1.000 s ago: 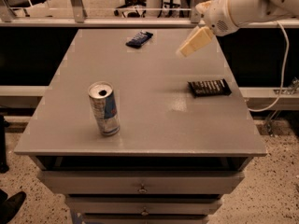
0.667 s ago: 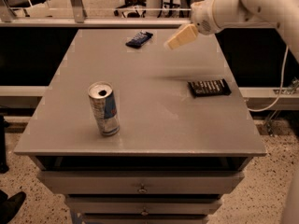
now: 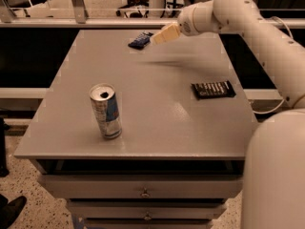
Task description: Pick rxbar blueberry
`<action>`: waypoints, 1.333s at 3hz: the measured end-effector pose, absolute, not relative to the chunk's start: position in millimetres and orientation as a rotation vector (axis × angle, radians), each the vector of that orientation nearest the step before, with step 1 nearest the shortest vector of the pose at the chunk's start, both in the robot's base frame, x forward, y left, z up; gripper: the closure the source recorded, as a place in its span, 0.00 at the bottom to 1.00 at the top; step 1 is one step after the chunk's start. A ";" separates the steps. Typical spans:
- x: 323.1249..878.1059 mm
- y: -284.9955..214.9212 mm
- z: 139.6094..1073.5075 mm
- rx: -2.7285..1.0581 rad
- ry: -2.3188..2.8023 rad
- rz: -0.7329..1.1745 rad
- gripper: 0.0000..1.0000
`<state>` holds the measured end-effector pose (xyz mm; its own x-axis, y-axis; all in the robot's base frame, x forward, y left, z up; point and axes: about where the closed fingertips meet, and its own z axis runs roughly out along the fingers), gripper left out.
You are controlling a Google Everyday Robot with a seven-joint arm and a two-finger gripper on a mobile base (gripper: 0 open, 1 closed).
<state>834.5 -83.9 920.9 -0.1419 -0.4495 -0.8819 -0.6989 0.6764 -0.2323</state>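
Note:
The rxbar blueberry is a small dark blue wrapped bar lying flat near the far edge of the grey table, left of centre. My gripper hangs above the table at the far side, just right of the bar and apart from it, with its pale fingers pointing left toward the bar. It holds nothing that I can see.
A silver and blue can stands upright at the front left. A black bar with white stripes lies at the right side. My white arm reaches in from the right. Drawers sit under the tabletop.
My gripper has moved left along the far side of the table, from right of centre to just beside the blue bar. The bar, can and black bar have not moved.

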 end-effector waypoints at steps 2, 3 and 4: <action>886.8 -27.1 873.3 -0.895 1.816 0.420 0.00; 894.7 -16.6 862.3 -0.891 1.829 0.452 0.00; 901.4 -13.2 851.9 -0.871 1.849 0.469 0.00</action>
<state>901.4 -13.2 851.9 -0.2428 -0.3570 -0.9020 -0.7436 0.6656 -0.0633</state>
